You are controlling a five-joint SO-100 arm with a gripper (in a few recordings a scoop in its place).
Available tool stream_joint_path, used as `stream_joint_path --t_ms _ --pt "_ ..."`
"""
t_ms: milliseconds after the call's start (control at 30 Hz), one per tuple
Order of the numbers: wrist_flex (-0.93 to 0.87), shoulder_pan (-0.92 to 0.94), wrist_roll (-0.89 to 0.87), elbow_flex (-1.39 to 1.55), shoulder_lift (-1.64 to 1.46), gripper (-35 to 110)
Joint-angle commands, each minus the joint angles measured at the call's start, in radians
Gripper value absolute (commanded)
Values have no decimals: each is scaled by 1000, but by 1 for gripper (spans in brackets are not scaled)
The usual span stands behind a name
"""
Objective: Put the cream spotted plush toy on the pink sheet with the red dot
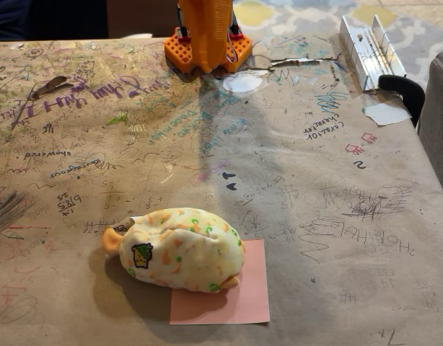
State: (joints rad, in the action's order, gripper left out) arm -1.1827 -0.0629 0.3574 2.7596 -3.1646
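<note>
In the fixed view the cream spotted plush toy (180,249) lies on the pink sheet (236,299) – covering its upper left part, overhanging left onto the scribbled worktop (315,180). The orange arm (205,32) stands at the far edge; its jaws are cut off, state untellable.

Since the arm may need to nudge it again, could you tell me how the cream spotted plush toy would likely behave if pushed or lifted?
The cream spotted plush toy looks soft and rounded, so it would probably squash under the fingers. Lying low and wide, it seems unlikely to tip or roll. Pushing it might drag the thin pink sheet beneath.
</note>
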Motion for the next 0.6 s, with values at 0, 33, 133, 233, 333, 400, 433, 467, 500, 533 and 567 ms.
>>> stream_joint_path --t_ms 0,33,133,233,333,400,433,467,500,533,567 --pt "-8 -49 -32 35 -52 0" --pt "-11 -60 -41 52 -75 0" --pt "-32 -81 -60 118 -175 0" --pt "-9 -89 -74 178 -199 0" --pt "12 -98 -91 215 -206 0" --pt "25 -103 -100 232 -206 0" --pt "37 -103 -104 242 -206 0" --pt "51 -104 -106 255 -206 0" --pt "61 -104 -110 264 -206 0" --pt "69 -106 -112 275 -206 0" --pt "78 -107 -112 285 -206 0"
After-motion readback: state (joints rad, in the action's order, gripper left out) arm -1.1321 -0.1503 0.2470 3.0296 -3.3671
